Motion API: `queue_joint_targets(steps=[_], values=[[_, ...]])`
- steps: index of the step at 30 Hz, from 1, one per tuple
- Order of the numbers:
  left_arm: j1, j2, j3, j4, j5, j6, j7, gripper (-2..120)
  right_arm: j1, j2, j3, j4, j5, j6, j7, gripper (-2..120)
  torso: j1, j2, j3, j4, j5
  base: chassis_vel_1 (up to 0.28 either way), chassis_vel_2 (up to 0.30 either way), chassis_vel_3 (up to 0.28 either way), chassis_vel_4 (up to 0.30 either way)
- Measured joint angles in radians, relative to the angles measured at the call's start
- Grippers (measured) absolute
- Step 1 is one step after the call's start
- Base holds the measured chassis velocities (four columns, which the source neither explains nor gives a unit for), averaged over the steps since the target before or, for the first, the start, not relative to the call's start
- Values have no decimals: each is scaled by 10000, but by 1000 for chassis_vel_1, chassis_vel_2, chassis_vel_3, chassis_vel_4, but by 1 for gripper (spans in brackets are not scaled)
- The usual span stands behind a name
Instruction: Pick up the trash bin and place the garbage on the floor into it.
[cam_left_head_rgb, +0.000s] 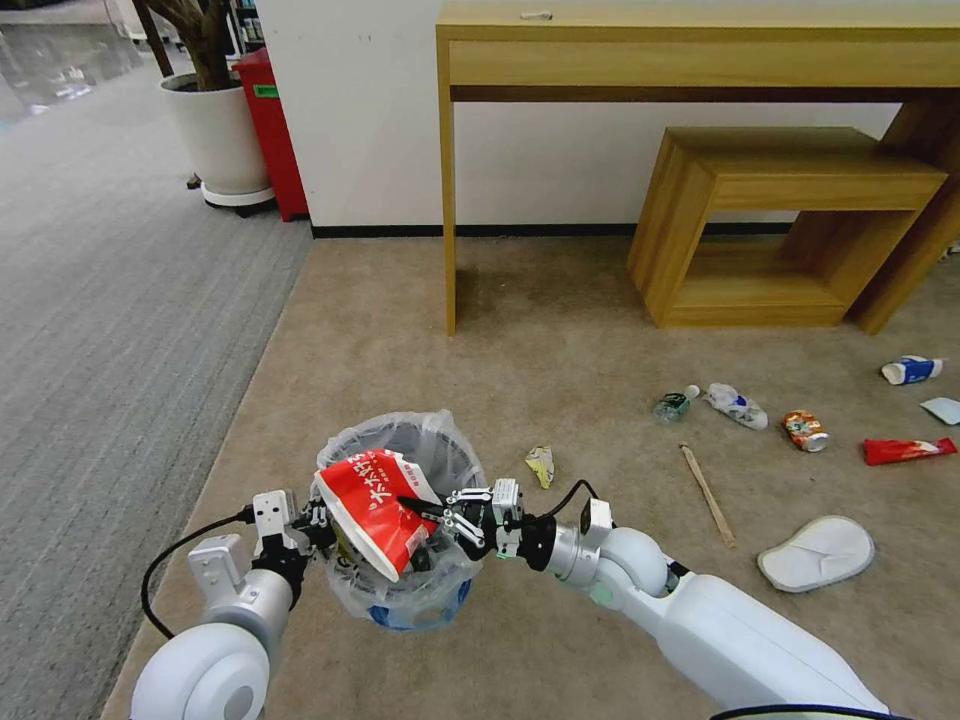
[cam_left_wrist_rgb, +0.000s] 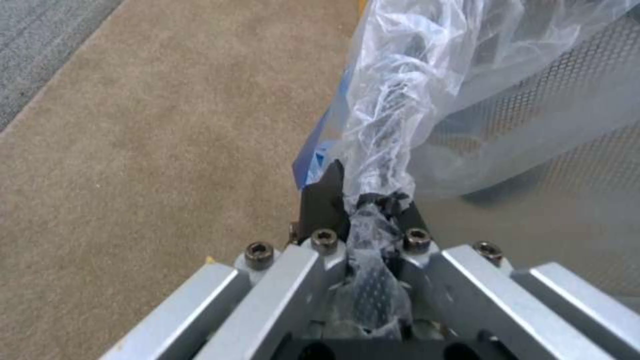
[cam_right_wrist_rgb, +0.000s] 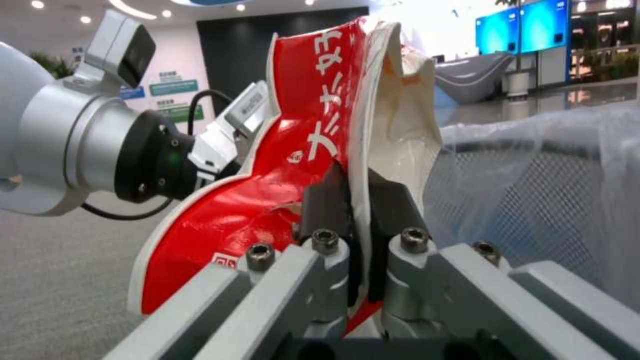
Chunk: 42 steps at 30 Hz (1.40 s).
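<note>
The trash bin (cam_left_head_rgb: 440, 440), lined with a crinkly clear bag and blue low down, hangs just above the beige floor (cam_left_head_rgb: 560, 340). My left gripper (cam_left_head_rgb: 316, 520) is shut on its near-left rim, and the left wrist view has the left gripper (cam_left_wrist_rgb: 373, 200) pinching bag and mesh wall (cam_left_wrist_rgb: 533, 110). My right gripper (cam_left_head_rgb: 432, 510) is shut on a red-white carton (cam_left_head_rgb: 372, 505) that sits tilted over the bin's mouth. In the right wrist view the carton (cam_right_wrist_rgb: 313, 150) is clamped in the right gripper (cam_right_wrist_rgb: 360, 200). More garbage lies to the right: a clear bottle (cam_left_head_rgb: 677, 403), a can (cam_left_head_rgb: 805, 430), a stick (cam_left_head_rgb: 707, 493) and a slipper (cam_left_head_rgb: 817, 552).
A red wrapper (cam_left_head_rgb: 908, 450), blue-white cup (cam_left_head_rgb: 911, 370), tissue (cam_left_head_rgb: 943, 409) and small yellowish wrapper (cam_left_head_rgb: 541, 465) also lie on the carpet. A wooden desk (cam_left_head_rgb: 447, 200) and low wooden bench (cam_left_head_rgb: 780, 230) stand against the back wall. Grey ribbed carpet (cam_left_head_rgb: 110, 300) and a planter (cam_left_head_rgb: 218, 130) are left.
</note>
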Motion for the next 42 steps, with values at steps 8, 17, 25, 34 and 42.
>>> queue_joint_targets(steps=[8, 17, 25, 34, 42], values=[[47, -17, -36, -124, -25, -4, 0, 1, -119, 7, 76, -164, -98, 62, -1, 0, 0, 0, 0, 0, 0, 0, 0, 0, 0], [171, -23, -76, -377, -86, -4, 0, 1, -293, 22, 179, -217, -236, 63, -24, 18, 0, 0, 0, 0, 0, 0, 0, 0, 0], [339, -55, -93, -622, -86, 2, 1, 1, -395, 37, 219, -251, -416, 26, -15, 47, 0, 0, 0, 0, -1, 0, 0, 0, 0], [484, -70, -68, -683, -18, 7, 79, 1, -447, 64, 272, -269, -550, 14, 152, 80, 0, 0, 0, 0, 0, 0, 0, 0, 0], [505, -99, -12, -565, 16, 2, 118, 1, -475, 54, 526, -215, -571, 0, 422, 100, 0, 0, 0, 0, 0, 0, 0, 0, 0]])
